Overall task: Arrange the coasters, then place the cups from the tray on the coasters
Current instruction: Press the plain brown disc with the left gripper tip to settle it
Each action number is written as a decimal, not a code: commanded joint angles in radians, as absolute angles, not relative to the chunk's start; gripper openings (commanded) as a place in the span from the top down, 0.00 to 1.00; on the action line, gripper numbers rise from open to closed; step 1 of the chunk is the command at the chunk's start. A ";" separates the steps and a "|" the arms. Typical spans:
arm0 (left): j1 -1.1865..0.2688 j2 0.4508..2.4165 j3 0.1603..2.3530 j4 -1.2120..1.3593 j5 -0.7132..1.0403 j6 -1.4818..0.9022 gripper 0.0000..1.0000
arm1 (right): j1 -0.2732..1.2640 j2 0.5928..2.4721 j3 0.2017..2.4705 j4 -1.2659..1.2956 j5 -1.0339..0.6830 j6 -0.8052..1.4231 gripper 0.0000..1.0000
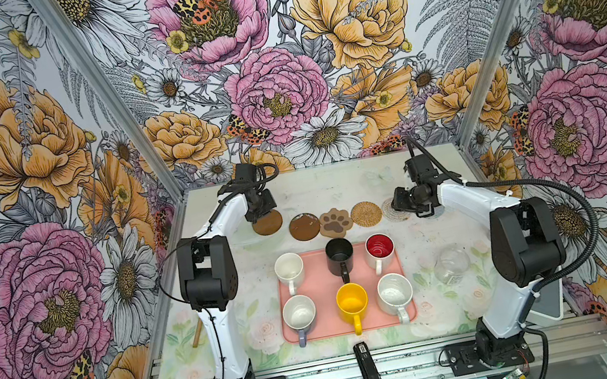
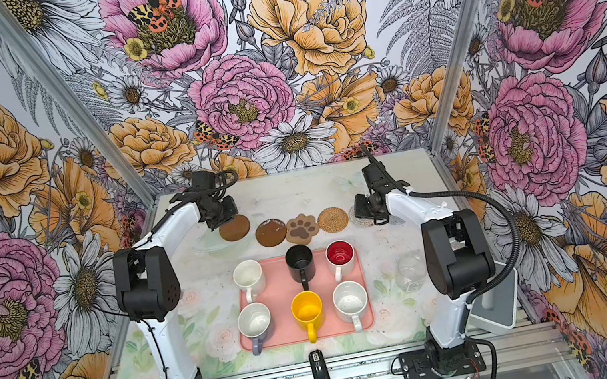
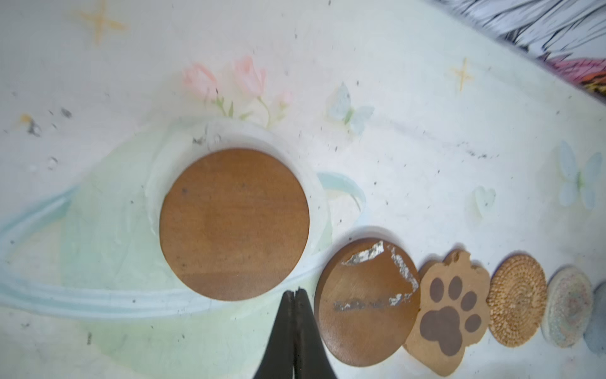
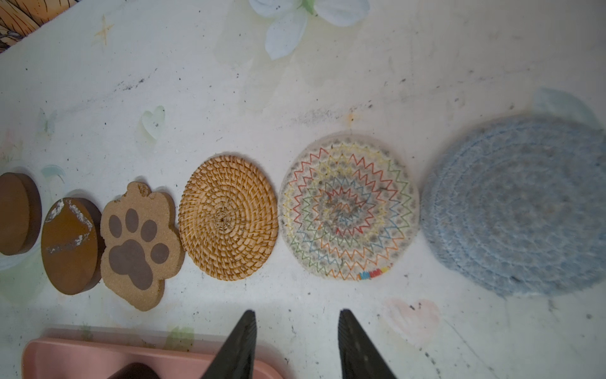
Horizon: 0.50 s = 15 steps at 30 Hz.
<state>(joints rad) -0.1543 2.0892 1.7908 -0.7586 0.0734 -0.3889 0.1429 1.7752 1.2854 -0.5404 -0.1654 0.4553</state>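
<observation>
**Operator:** Where are the edges, and where is there room?

**Spotter:** Your six coasters run in a line across the middle of both top views, just above the tray (image 1: 320,280). The plain brown disc (image 3: 234,223) sits a little up and left of the line, with a gap to the silver-flecked brown disc (image 3: 367,305). That one touches the paw coaster (image 3: 447,311). The golden woven round (image 4: 228,218), the whitish zigzag-stitched round (image 4: 349,210) and the pale blue round (image 4: 515,210) follow with slim gaps. Above the line you have bare bench (image 1: 335,189). Below it there is only a thin strip before the tray rim.

**Operator:** And the tools, the cups?

**Spotter:** Your left tool (image 3: 294,293) is pinched closed on nothing, with its tips just beside the plain disc's edge. Your right tool (image 4: 296,313) has its jaws apart and empty over that strip, at the right end of the line. All six cups stand upright on the tray in two rows. The upper row is the white cup (image 1: 289,267), the black cup (image 1: 339,253) and the red-lined cup (image 1: 379,248). The lower row is the lavender cup (image 1: 299,312), the yellow cup (image 1: 352,302) and the speckled cup (image 1: 395,293).
</observation>
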 commanded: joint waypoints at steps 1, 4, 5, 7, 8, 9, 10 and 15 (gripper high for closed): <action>-0.130 2.168 1.883 -0.768 0.035 -0.367 1.00 | 0.138 1.729 1.274 -0.531 -0.158 0.464 0.56; -0.121 2.241 1.975 -0.783 0.032 -0.356 1.00 | 0.138 1.720 1.266 -0.531 -0.157 0.466 0.57; -0.117 2.262 2.002 -0.793 0.030 -0.350 1.00 | 0.138 1.717 1.261 -0.531 -0.155 0.466 0.57; -0.111 2.315 2.069 -0.830 0.014 -0.342 1.00 | 0.138 1.710 1.253 -0.531 -0.152 0.467 0.56; -0.109 2.333 2.089 -0.841 0.008 -0.337 1.00 | 0.138 1.704 1.249 -0.531 -0.150 0.469 0.57; -0.104 2.350 2.107 -0.844 0.005 -0.336 1.00 | 0.138 1.699 1.245 -0.532 -0.147 0.468 0.56; -0.098 2.364 2.117 -0.842 0.005 -0.336 1.00 | 0.138 1.696 1.241 -0.531 -0.145 0.468 0.57; -0.073 2.412 2.157 -0.842 0.016 -0.335 1.00 | 0.138 1.692 1.231 -0.531 -0.143 0.473 0.57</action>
<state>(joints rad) -0.0937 2.4119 2.1094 -0.8261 0.0368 -0.3561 0.1429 1.7267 1.2373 -0.5407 -0.1612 0.4564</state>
